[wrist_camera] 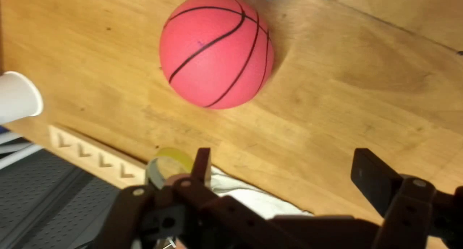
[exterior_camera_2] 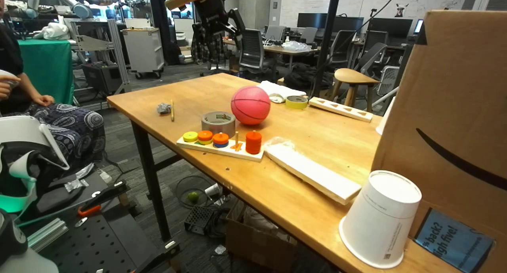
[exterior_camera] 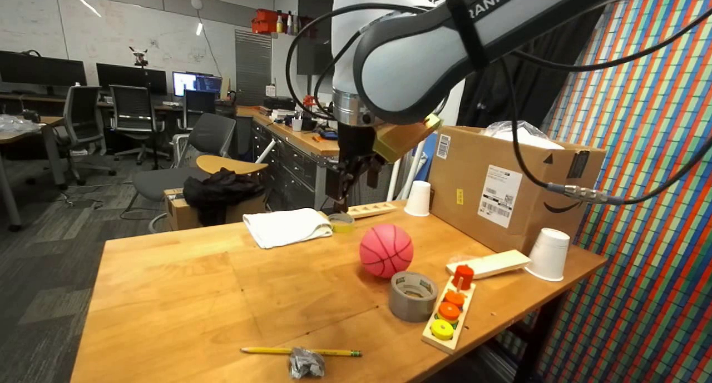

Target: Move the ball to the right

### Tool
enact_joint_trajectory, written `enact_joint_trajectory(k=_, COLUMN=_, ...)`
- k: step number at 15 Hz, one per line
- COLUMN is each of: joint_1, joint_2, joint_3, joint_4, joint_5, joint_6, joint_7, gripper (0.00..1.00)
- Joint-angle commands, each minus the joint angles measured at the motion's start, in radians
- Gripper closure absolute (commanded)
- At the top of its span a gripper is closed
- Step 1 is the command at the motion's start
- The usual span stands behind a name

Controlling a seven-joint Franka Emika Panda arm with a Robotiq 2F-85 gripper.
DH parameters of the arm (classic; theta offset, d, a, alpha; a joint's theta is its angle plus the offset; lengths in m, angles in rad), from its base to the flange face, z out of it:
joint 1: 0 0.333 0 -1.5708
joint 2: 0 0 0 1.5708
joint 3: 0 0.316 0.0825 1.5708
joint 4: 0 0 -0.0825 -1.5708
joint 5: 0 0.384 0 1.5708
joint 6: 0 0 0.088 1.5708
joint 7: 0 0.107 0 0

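Observation:
A pink ball (exterior_camera: 386, 250) with dark seam lines rests on the wooden table. It shows in both exterior views (exterior_camera_2: 250, 105) and in the upper middle of the wrist view (wrist_camera: 217, 52). My gripper (exterior_camera: 354, 189) hangs well above the table, apart from the ball. In the wrist view its two fingers (wrist_camera: 281, 152) are spread wide with nothing between them, and the ball lies beyond the fingertips, up and to the left. The gripper also shows at the top of an exterior view (exterior_camera_2: 226, 43).
A grey tape roll (exterior_camera: 413, 298) and a peg toy with coloured discs (exterior_camera: 449, 312) stand close to the ball. White cups (exterior_camera: 548, 255), a cardboard box (exterior_camera: 500, 188), a white cloth (exterior_camera: 286, 227), a yellow tape roll (exterior_camera_2: 296, 102), wooden boards (exterior_camera: 489, 263) and a pencil (exterior_camera: 339, 352) are also there.

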State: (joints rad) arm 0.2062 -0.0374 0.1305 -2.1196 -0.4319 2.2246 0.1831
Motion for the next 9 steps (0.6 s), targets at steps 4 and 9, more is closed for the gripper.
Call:
enact_joint_trajectory(k=4, joint_1=-0.002, joint_2=-0.059, joint_3=0.069, joint_4=-0.083, joint_5=-0.086, joint_6=-0.051, joint_7=0.201, gripper=0.0)
enact_joint_trajectory(k=9, joint_1=0.005, joint_2=-0.02, joint_3=0.089, joint_4=-0.148, joint_5=0.053, joint_6=-0.026, joint_7=0.166, gripper=0.0)
